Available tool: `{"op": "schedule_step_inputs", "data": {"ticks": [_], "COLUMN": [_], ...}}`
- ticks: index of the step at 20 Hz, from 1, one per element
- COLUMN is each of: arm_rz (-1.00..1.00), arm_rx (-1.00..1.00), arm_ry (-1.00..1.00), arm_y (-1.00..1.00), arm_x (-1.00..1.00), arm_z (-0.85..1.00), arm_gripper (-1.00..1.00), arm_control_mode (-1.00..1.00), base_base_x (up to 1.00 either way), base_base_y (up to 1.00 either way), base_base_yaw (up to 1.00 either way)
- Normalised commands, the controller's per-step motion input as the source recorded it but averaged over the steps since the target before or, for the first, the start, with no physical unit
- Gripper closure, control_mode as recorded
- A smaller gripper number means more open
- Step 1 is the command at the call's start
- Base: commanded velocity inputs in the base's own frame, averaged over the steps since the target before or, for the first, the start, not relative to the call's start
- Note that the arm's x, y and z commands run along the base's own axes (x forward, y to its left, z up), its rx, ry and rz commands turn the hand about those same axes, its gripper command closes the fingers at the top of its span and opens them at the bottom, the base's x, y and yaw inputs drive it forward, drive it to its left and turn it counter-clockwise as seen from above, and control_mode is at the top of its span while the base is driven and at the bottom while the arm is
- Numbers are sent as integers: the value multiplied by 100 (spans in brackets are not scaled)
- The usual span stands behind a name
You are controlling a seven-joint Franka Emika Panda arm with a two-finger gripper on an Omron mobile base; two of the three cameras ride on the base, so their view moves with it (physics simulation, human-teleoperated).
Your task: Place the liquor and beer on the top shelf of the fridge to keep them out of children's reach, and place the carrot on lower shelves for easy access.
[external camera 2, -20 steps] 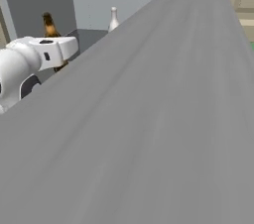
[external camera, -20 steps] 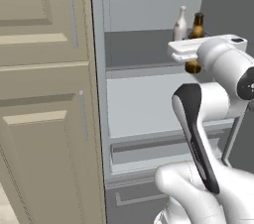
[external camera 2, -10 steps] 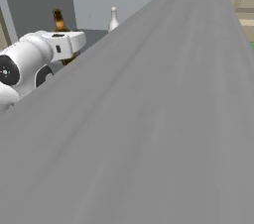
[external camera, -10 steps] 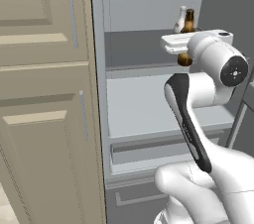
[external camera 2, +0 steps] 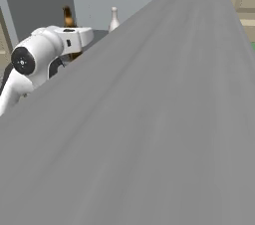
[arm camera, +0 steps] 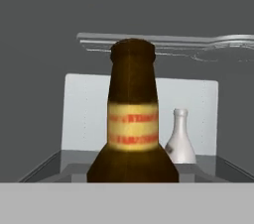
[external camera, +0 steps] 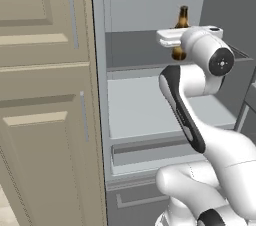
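Observation:
My gripper [external camera: 176, 46] is shut on the beer [external camera: 183, 18], a slim brown bottle held upright inside the fridge [external camera: 98, 95] over the dark top shelf [external camera: 135, 54]. I cannot tell whether its base touches the shelf. In the hand view the beer [arm camera: 133, 119] is very close, with its yellowish label facing me. The liquor [arm camera: 180, 141], a pale bottle, stands farther back on the same shelf. From the right base view the liquor [external camera 2: 114, 18] is to the right of the beer [external camera 2: 67, 17] and of the hand. The carrot is out of view.
A pale lower shelf [external camera: 150, 106] lies below the top one, with a drawer front beneath it. Beige panelled cabinets [external camera: 45, 95] stand left of the fridge. The open fridge door [external camera 2: 174, 119] blocks most of the right base view. Door bins [external camera: 250, 95] edge in at the right.
The hand has carried the beer deeper into the fridge at top-shelf height, leftward in the left base view and rightward in the right base view. The grip is unchanged.

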Motion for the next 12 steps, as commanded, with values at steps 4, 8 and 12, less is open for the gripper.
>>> {"op": "schedule_step_inputs", "data": {"ticks": [4, 8, 12], "arm_rz": [0, 0, 0], "arm_rx": [3, 1, 0], "arm_ry": [0, 0, 0], "arm_y": [0, 0, 0], "arm_x": [44, 38, 28], "arm_z": [-5, -19, -31], "arm_gripper": [100, 100, 100], "arm_control_mode": [-100, -100, -100], "base_base_x": [0, 0, 0], "base_base_y": [0, 0, 0], "base_base_yaw": [0, 0, 0]}}
